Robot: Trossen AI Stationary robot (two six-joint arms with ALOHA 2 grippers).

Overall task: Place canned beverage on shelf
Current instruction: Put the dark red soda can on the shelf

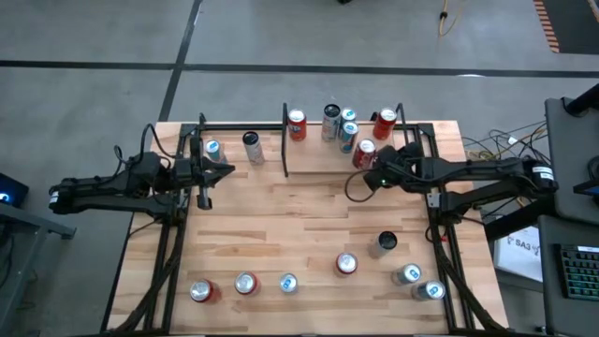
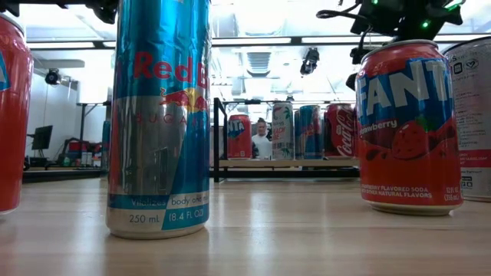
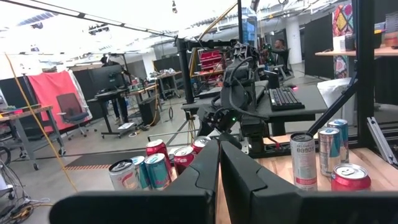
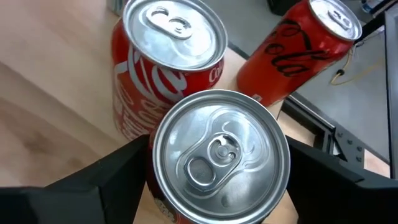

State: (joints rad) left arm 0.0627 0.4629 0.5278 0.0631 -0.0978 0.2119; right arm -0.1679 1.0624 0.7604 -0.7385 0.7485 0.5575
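The shelf, a light-wood board with black rails, stands at the table's far middle with several cans on it. My right gripper is at the shelf's right end, open around a red can with a silver lid. A Coca-Cola can stands upright just beyond it, and a tilted-looking dark-lettered Coke can stands farther off by the rail. My left gripper is shut and empty at the table's far left, near two cans. My right gripper is letting go of the can, its fingers still beside the side wall just below the lid's rim, one finger on each side. The fingers slant down at it from the table's right side. The can is upright. Whether its base rests on the wood is hidden by the can itself.
Several loose cans stand near the table's front edge, among them a Red Bull can and a Fanta can. A black rail bounds the shelf's left end. Bare wood lies in the table's middle.
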